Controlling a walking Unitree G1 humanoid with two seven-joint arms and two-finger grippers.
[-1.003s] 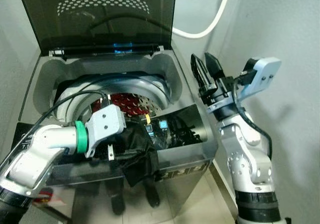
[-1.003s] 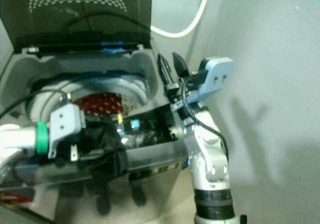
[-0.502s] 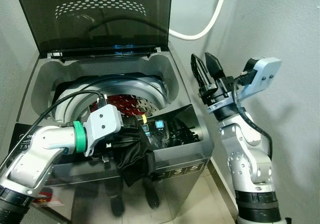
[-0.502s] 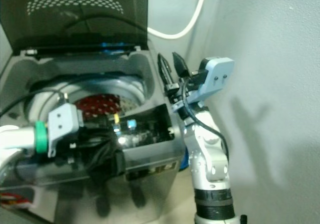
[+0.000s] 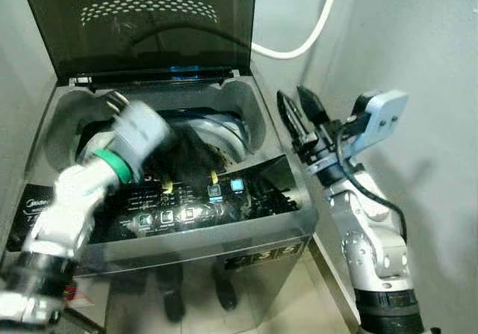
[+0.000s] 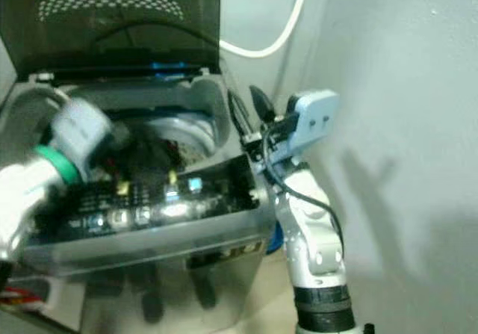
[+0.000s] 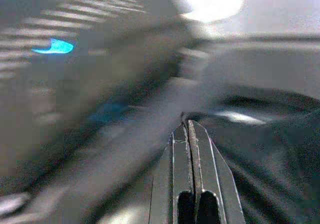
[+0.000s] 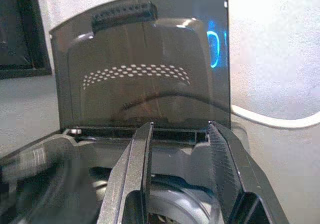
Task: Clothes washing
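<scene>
At frame centre the dark garment (image 5: 190, 155) sags limp into the top-loading washer (image 5: 261, 233), so we grab bunched folds; left claw (image 7: 190, 134) pressed together, right claw (image 5: 299, 117) apart.

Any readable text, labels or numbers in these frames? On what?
None can be read with confidence.
White lettering on the black sticker, left front corner of the washer: too blurred.
Marks on the front panel: too blurred.
Lit symbols on the control panel: too small and blurred.
</scene>
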